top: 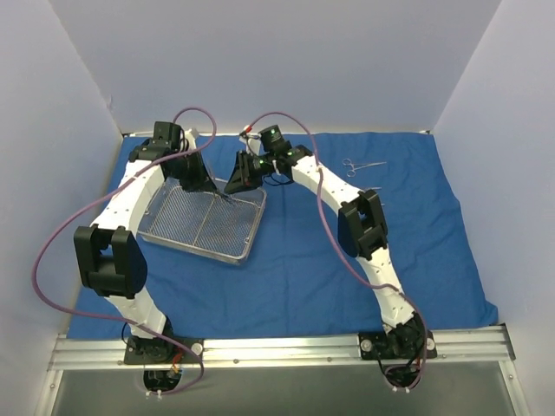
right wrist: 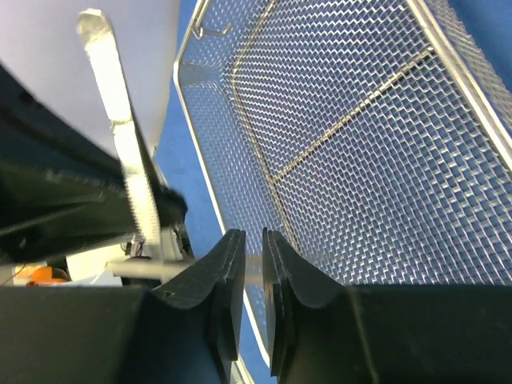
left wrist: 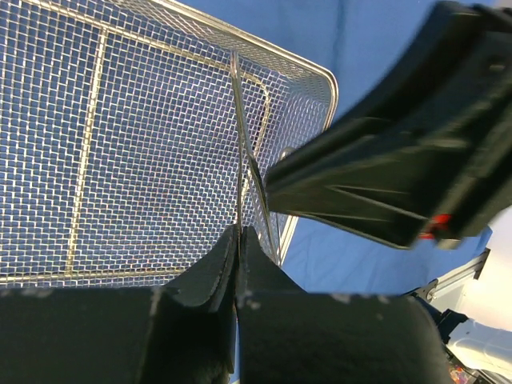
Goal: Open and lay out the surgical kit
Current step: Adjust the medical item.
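Plain white walls (top: 260, 52), aluminium rail (top: 286, 348)

Table (top: 277, 392) under royal-blue cloth wrap (top: 295, 269), wire-mesh tray (top: 178, 224) on cloth at left, instruments (top: 354, 165) far right

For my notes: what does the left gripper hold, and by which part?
A thin steel instrument, pinched at one end between the shut fingers; which end is hidden.

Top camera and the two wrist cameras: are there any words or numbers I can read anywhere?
None: no word, number or sign can be read in any view.
The blue cloth and the wire-mesh tray are plain.
The steel instruments are too small to show any marking.
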Controlling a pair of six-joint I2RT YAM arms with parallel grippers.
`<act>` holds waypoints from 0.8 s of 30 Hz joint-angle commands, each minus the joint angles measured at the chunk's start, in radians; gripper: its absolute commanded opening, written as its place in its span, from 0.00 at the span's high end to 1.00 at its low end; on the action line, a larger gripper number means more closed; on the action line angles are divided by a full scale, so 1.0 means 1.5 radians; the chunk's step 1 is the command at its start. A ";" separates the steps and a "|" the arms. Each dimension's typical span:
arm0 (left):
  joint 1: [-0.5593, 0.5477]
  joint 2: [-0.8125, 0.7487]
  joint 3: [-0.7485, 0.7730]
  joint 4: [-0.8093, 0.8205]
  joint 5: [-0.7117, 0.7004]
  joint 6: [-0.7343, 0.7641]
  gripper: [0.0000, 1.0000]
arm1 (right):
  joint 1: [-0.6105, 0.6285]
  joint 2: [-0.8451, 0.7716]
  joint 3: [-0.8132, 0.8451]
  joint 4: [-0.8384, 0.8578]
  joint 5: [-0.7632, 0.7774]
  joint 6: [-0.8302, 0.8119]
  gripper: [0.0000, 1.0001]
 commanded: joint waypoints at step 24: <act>0.029 0.008 0.034 -0.005 -0.038 0.014 0.98 | 0.025 -0.080 0.005 -0.147 0.086 -0.149 0.46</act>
